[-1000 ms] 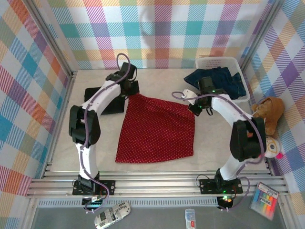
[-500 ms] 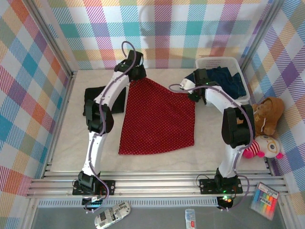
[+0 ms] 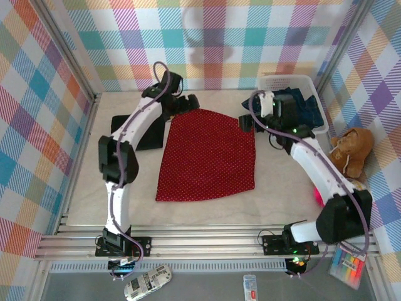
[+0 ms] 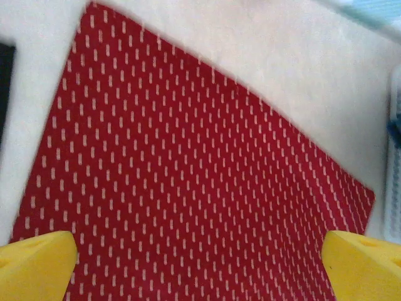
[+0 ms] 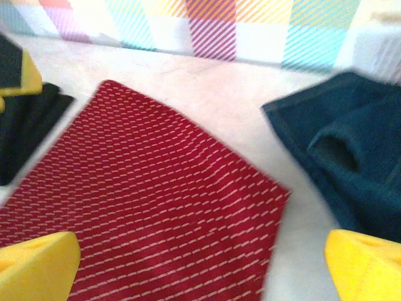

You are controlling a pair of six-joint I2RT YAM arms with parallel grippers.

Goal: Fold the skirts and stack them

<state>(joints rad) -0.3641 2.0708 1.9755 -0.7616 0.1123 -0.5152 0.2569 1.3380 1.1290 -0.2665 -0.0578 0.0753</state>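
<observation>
The red skirt with small white dots point(image 3: 210, 153) lies spread flat in the middle of the table. My left gripper point(image 3: 188, 103) hovers open over its far left corner and my right gripper point(image 3: 247, 121) open by its far right corner. In the left wrist view the red skirt point(image 4: 188, 175) lies below the gripper point(image 4: 200, 269), with nothing between the yellow fingertips point(image 4: 37, 266). The right wrist view has the red skirt point(image 5: 144, 207) under the open gripper point(image 5: 200, 269), a denim skirt point(image 5: 344, 150) to the right and the black skirt point(image 5: 25, 125) at left. The folded black skirt point(image 3: 141, 132) sits left of the red one.
A white mesh basket point(image 3: 285, 79) at the back right holds dark denim skirts point(image 3: 301, 106). A brown teddy bear point(image 3: 354, 150) lies against the right wall. Plaid walls close in the table on three sides.
Both grippers went from shut to open and let go of the red skirt's far corners. They carried those corners toward the back first; the skirt now lies flat.
</observation>
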